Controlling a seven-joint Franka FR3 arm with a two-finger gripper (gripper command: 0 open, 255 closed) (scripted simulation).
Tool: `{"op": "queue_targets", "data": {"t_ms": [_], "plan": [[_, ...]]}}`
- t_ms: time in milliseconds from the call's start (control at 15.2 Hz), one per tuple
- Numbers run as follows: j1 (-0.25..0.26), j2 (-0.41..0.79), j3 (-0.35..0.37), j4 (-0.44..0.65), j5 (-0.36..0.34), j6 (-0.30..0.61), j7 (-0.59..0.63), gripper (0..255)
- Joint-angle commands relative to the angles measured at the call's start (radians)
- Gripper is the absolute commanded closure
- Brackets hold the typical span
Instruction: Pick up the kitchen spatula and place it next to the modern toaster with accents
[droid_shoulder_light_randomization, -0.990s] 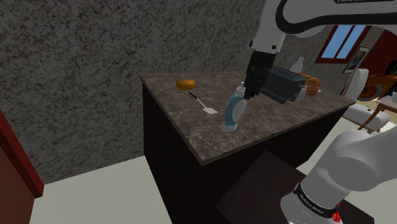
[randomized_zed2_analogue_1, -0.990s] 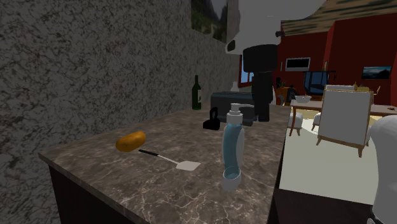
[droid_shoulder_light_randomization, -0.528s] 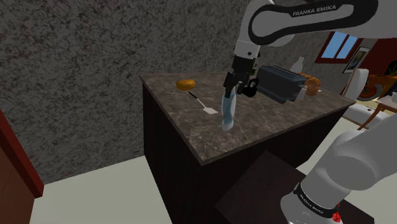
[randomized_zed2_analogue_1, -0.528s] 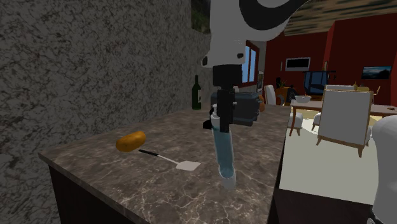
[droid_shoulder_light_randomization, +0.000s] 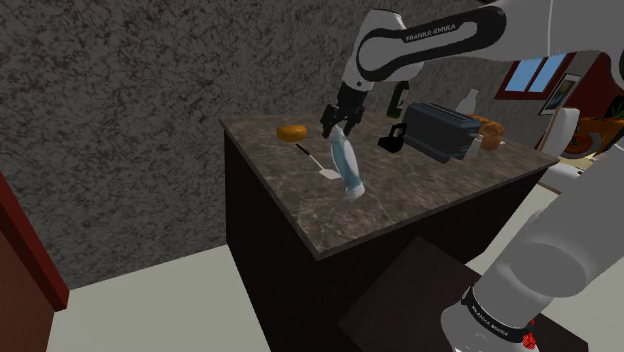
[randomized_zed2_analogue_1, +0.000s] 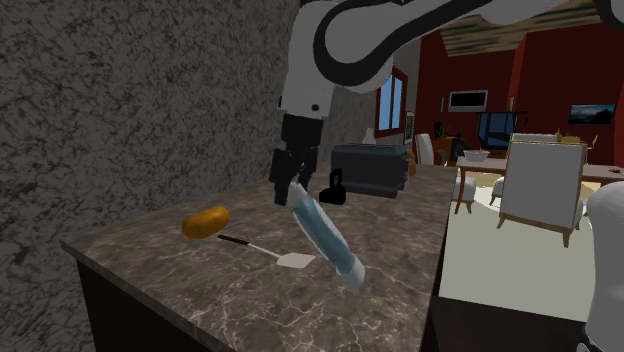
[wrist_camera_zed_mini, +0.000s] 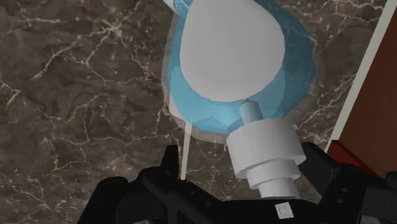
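Observation:
The spatula (droid_shoulder_light_randomization: 322, 167) (randomized_zed2_analogue_1: 290, 260), with a thin black handle and a white blade, lies flat on the dark marble counter (droid_shoulder_light_randomization: 420, 190). A translucent blue soap dispenser (droid_shoulder_light_randomization: 347, 172) (randomized_zed2_analogue_1: 326, 238) (wrist_camera_zed_mini: 242, 57) leans steeply beside it. Its white pump head (wrist_camera_zed_mini: 264, 153) is up between the fingers of my open gripper (droid_shoulder_light_randomization: 335, 124) (randomized_zed2_analogue_1: 288, 186) (wrist_camera_zed_mini: 243, 162). Whether the fingers touch the pump I cannot tell. The grey toaster (droid_shoulder_light_randomization: 440, 130) (randomized_zed2_analogue_1: 368, 168) stands farther back on the counter, well away from the spatula.
An orange-brown loaf (droid_shoulder_light_randomization: 291, 132) (randomized_zed2_analogue_1: 205, 221) lies by the spatula's handle end. A small black object (droid_shoulder_light_randomization: 392, 140) (randomized_zed2_analogue_1: 333, 190) sits in front of the toaster. A white bottle (droid_shoulder_light_randomization: 467, 100) stands behind the toaster. The counter edge drops off close to the dispenser's base.
The gripper swung away from the toaster toward the spatula, taking the dispenser's pump head along. The bottle went from upright to a steep lean, and its base barely shifted.

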Motion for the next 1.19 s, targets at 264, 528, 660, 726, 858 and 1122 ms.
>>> {"op": "queue_targets", "data": {"t_ms": [264, 528, 660, 726, 858, 1122], "plan": [[-0.014, 0.224, -0.008, 0.132, -0.041, -0.048, 0.064, 0], [-0.019, 0.365, -0.023, 0.264, -0.063, -0.02, 0.097, 0], [-0.021, 0.436, -0.032, 0.339, -0.072, -0.013, 0.112, 0], [-0.022, 0.472, -0.037, 0.378, -0.076, -0.011, 0.119, 0], [-0.022, 0.503, -0.041, 0.401, -0.078, 0.0, 0.124, 0], [-0.022, 0.529, -0.042, 0.385, -0.08, 0.043, 0.125, 0]]}}
